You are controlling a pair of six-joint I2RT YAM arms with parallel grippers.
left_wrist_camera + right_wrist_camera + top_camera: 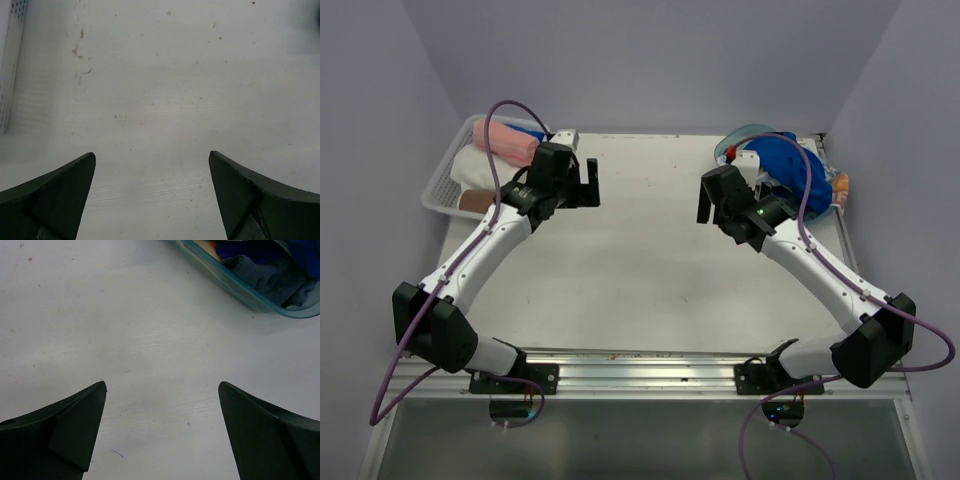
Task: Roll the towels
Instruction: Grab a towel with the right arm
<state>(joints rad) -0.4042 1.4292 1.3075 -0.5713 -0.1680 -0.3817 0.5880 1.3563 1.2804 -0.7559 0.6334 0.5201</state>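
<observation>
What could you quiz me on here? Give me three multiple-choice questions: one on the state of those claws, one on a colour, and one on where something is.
1. The left gripper and right gripper are:
A. both shut on towels
B. both open and empty
C. one open, one shut

2. The rolled towel lying on top in the white mesh basket is:
A. pink
B. green
C. black

3. The blue towel is:
A. in the white mesh basket
B. held by the left gripper
C. in the clear teal tub

Answers:
1 B: each wrist view shows the fingers spread wide with only bare tabletop between them.
2 A: the top view shows a pink roll at the basket's far end.
3 C: the blue cloth is bunched inside the tub at the far right.
</observation>
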